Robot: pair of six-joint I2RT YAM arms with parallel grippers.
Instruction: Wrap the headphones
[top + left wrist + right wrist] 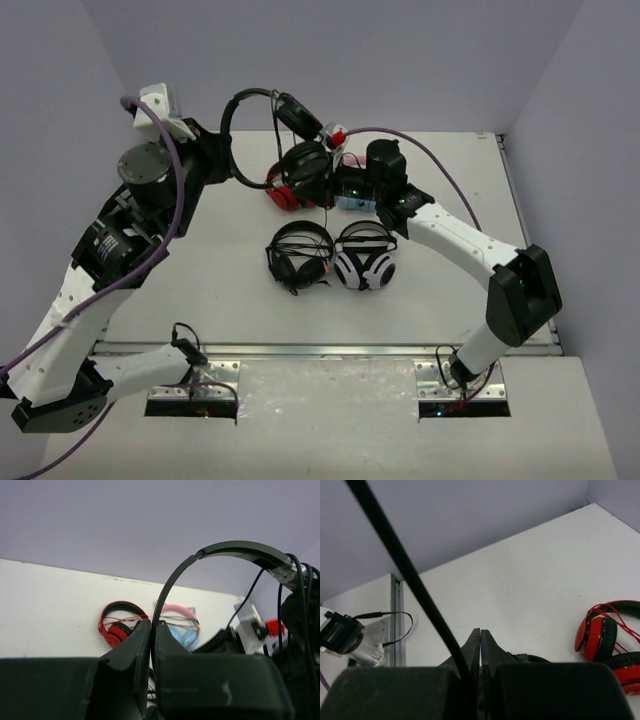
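Observation:
The black headphones hang in the air at the back of the table. Their thin headband [240, 100] arcs up to one cup [297, 115], and the other cup [305, 160] hangs lower. My left gripper [228, 158] is shut on the headband [172, 577], which runs between its jaws [152, 626]. Loops of the thin cable [300, 572] lie round the headband's far end. My right gripper [335, 178] is beside the lower cup. Its jaws [480, 632] are pressed together, and the black cable [415, 580] runs down along its left finger.
A red-and-black pair [283, 192] lies under the held headphones. A bigger black pair [300, 255] and a white-and-black pair [365, 265] lie mid-table. A pink-and-blue pair [182, 625] shows in the left wrist view. A metal rail [396, 615] lines the table's right edge.

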